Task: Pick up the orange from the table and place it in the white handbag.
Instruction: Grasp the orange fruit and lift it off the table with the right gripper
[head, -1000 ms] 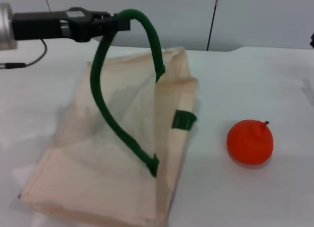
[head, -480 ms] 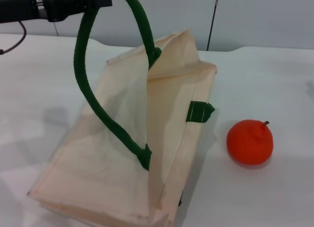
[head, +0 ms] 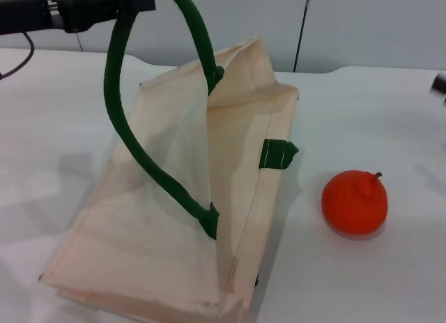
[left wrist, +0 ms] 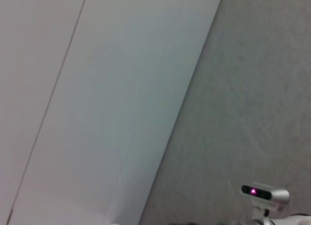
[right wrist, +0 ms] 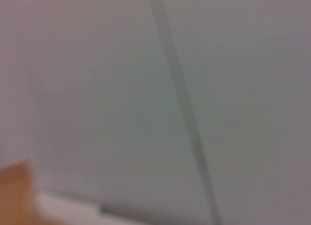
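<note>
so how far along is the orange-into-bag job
Early. Done: the left gripper has the white handbag lifted by one green handle, propping it up. In hand: nothing else. Left: the orange sits untouched on the table beside the bag; grasping and dropping in remain.

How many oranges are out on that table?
1. The orange sits on the table, to the right of the white handbag and apart from it. More could be hidden inside the bag.

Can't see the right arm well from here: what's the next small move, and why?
Probably bring the right gripper, just showing at the head view's right edge, down over the orange. It sits untouched on the table beside the handbag, and the left gripper already holds a green handle up.
</note>
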`<act>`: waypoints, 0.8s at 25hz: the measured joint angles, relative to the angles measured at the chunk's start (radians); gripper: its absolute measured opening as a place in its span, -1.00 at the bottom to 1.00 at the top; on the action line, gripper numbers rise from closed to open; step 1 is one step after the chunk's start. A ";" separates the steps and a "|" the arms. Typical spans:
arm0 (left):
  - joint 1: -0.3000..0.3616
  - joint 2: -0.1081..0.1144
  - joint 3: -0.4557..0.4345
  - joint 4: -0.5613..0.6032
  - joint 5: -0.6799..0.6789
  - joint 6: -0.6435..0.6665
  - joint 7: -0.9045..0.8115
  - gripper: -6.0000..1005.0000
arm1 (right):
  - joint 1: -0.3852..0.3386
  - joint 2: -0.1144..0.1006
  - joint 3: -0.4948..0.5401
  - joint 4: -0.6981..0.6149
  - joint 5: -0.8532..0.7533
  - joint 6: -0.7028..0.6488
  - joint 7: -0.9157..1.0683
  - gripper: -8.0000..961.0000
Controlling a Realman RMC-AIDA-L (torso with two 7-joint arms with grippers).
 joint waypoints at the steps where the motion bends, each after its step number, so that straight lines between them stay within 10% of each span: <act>1: 0.002 0.000 0.000 0.000 0.000 0.000 0.000 -0.71 | 0.001 -0.002 -0.003 -0.004 -0.035 0.029 -0.005 0.84; 20: 0.009 -0.003 0.000 0.000 -0.007 -0.002 0.004 -0.71 | 0.051 0.056 -0.121 -0.011 -0.275 0.031 -0.016 0.52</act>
